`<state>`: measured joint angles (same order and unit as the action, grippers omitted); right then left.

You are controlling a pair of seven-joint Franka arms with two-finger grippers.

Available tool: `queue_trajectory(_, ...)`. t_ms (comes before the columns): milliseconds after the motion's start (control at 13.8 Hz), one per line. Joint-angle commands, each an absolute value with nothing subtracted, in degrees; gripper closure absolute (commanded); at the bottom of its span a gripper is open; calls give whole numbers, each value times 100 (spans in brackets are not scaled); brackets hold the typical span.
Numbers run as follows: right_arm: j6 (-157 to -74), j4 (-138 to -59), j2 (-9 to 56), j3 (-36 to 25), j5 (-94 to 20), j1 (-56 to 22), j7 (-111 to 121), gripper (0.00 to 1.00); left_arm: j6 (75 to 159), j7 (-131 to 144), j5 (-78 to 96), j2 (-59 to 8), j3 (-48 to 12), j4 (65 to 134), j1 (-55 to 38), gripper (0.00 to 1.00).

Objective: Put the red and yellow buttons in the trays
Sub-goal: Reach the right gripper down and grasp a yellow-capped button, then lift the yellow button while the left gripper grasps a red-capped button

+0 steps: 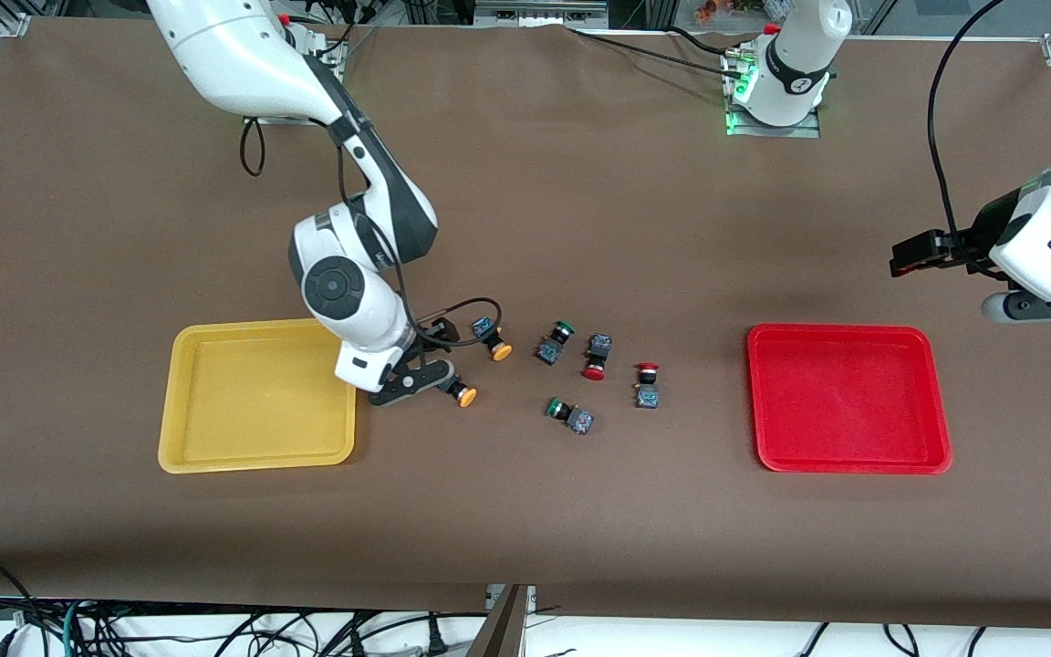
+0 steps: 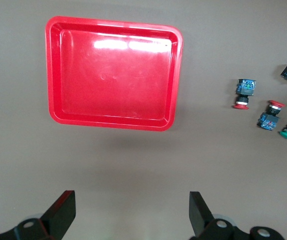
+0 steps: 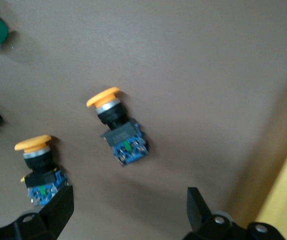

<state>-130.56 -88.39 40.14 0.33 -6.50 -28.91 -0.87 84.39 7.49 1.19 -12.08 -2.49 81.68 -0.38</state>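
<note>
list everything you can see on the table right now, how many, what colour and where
yellow tray: one, yellow, toward the right arm's end of the table.
red tray: one, red, toward the left arm's end.
yellow buttons: two, orange-yellow caps, on the table beside the yellow tray.
red buttons: two, red caps, mid-table between the trays.
green buttons: two, green caps, among the red ones.
table: one, brown.
right gripper: open, low over the yellow buttons at the yellow tray's edge.
left gripper: open, up beside the red tray, waiting.
</note>
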Motion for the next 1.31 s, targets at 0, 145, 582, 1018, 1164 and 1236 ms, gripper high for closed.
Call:
queue_trajectory(0, -13655, -8754, 4367, 35, -756, -3102, 9, 0, 8323, 633, 184, -1432, -255, 7919, -53, 0)
queue_trajectory(145, -14131, -8745, 4631, 35, -721, -3190, -17, 1, 8332, 633, 193, -1485, -255, 7919, -70, 0)
queue_trajectory(582, -14589, -8578, 4983, 26, -685, -3129, 245, 3, 9297, 921, 272, -2310, -290, 7928, -702, 0)
queue_trajectory(1018, -14828, -8578, 5001, 9, -668, -3103, 404, 54, 10896, 1774, 264, -3435, -290, 7937, -1484, 0)
queue_trajectory(1164, -14792, -8604, 4923, 9, -668, -3102, 404, 33, 11379, 1810, 290, -3751, -290, 7945, -1503, 0)
queue_trajectory(1236, -14792, -8596, 4896, 9, -668, -3120, 387, 10, 11669, 1819, 290, -3918, -290, 7954, -1512, 0)
